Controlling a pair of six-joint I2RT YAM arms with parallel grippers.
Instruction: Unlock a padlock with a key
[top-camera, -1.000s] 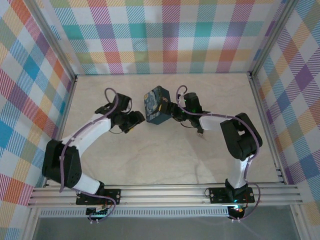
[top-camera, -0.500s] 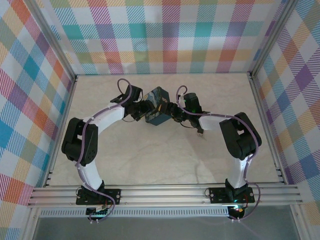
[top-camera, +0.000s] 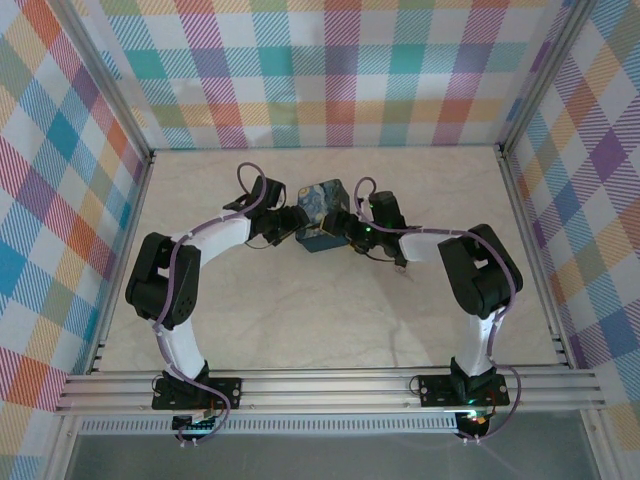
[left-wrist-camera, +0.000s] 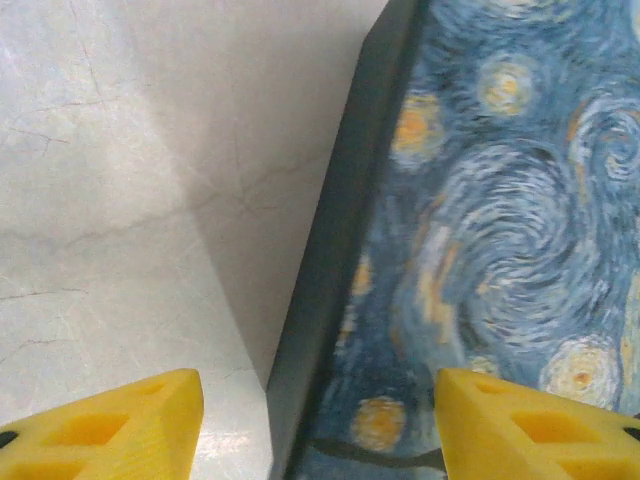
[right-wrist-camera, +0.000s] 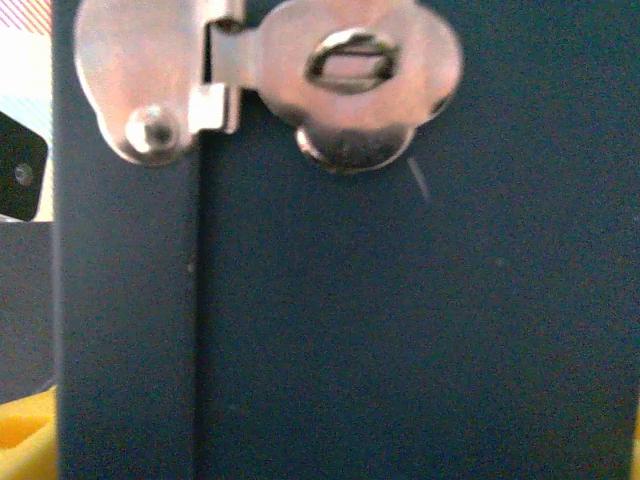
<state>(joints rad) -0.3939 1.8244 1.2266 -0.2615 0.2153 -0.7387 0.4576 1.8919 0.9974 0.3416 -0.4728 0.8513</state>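
- left end effector (top-camera: 289, 222): at the left side of the box (top-camera: 322, 208). Yellow fingertips (left-wrist-camera: 110, 425) are spread. One hangs over the bare tabletop (top-camera: 320, 320), clear of the box's dark side. The other sits over its swirly printed face. No pinch.
- box: back-middle of the tabletop, between the two end effectors, printed face up.
- right end effector (top-camera: 347, 226): up against the box's right side. Wrist view shows the dark face with a metal latch (right-wrist-camera: 350, 80) close up. Yellow fingertips (right-wrist-camera: 22, 445) sit far apart at the frame corners. Can't tell if they press on it.
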